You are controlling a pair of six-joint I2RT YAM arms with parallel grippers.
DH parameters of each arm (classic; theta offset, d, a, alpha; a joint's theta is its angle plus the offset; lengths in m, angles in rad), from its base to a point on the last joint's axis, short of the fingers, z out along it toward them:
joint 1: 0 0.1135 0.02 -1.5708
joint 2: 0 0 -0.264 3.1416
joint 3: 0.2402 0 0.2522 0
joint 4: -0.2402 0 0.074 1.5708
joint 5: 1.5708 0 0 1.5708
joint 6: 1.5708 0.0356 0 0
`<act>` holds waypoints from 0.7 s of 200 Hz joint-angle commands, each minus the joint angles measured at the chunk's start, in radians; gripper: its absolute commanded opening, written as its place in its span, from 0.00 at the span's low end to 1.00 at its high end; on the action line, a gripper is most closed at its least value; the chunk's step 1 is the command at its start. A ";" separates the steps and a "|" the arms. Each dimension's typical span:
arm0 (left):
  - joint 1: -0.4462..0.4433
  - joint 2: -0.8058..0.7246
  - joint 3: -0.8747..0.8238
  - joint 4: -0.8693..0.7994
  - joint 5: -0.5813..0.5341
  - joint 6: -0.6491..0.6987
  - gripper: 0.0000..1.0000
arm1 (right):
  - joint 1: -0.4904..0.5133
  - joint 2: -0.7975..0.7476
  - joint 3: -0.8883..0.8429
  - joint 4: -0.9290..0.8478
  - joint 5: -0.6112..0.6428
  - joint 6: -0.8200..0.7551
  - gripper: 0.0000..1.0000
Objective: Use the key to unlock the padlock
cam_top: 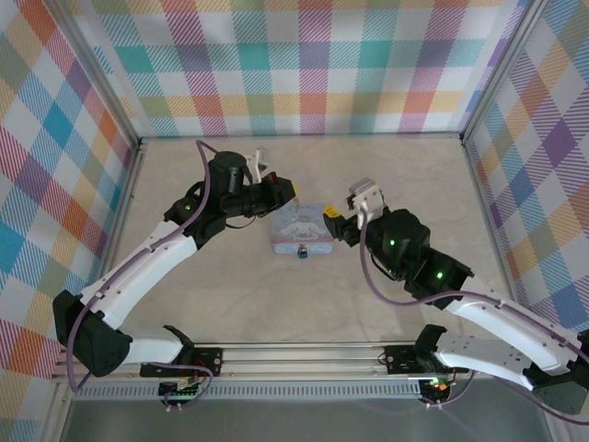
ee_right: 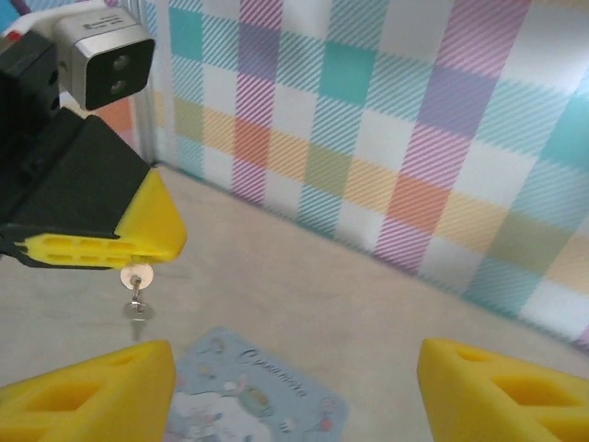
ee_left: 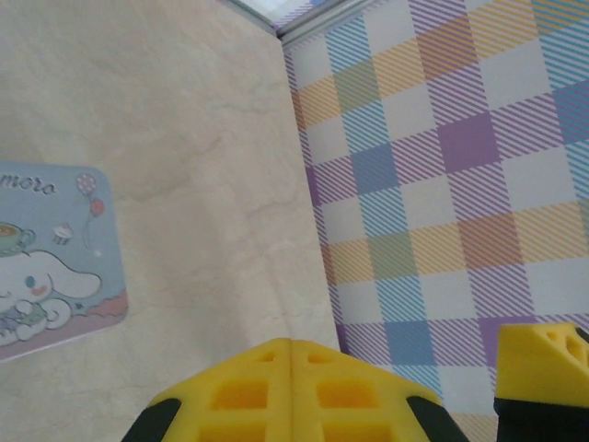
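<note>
The tiny blue padlock (cam_top: 302,252) sits at the near edge of the pale blue cartoon tin (cam_top: 301,230). My left gripper (cam_top: 283,191) hovers just behind the tin's left side, its yellow pads (ee_left: 291,368) pressed together. In the right wrist view the left gripper (ee_right: 147,241) pinches a small round-headed metal key, and a second key (ee_right: 136,313) dangles from it by a ring above the tin (ee_right: 253,401). My right gripper (cam_top: 332,221) is at the tin's right side, open (ee_right: 294,378), with nothing between its fingers.
Plaid walls (cam_top: 313,64) close off the back and both sides of the beige table (cam_top: 386,175). A metal rail (cam_top: 304,354) runs along the near edge between the arm bases. One yellow right finger (ee_left: 543,354) shows close beside the left gripper.
</note>
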 commanded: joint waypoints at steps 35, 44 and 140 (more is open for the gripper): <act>0.005 -0.088 -0.092 0.142 -0.016 0.074 0.00 | -0.216 0.022 -0.040 0.068 -0.611 0.631 0.76; 0.004 -0.093 -0.099 0.154 -0.009 0.079 0.00 | -0.246 0.028 -0.066 0.147 -0.698 0.701 0.80; -0.079 -0.104 -0.151 0.343 -0.008 0.048 0.00 | -0.330 0.146 -0.263 0.780 -0.969 1.114 0.59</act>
